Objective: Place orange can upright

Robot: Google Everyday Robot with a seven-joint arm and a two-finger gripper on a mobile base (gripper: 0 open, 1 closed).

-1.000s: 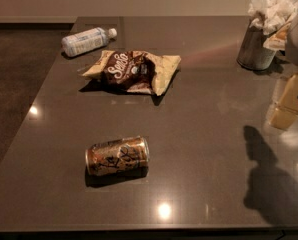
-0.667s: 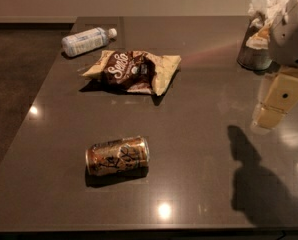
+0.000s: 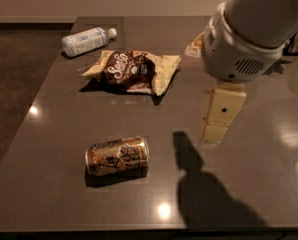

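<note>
The orange can lies on its side on the dark table, near the front left, with its silver end facing right. My gripper hangs from the large white arm at the upper right. It points down over the table's middle, to the right of the can and a little farther back, apart from it. It holds nothing that I can see. Its shadow falls on the table in front of it.
A brown and cream snack bag lies behind the can. A clear plastic bottle with a white cap lies on its side at the back left. The table's left edge borders dark floor. The arm hides the back right corner.
The arm has swung left from the right edge toward the table's middle, and now covers the grey tin at the back right. The can, bag and bottle have not moved.
</note>
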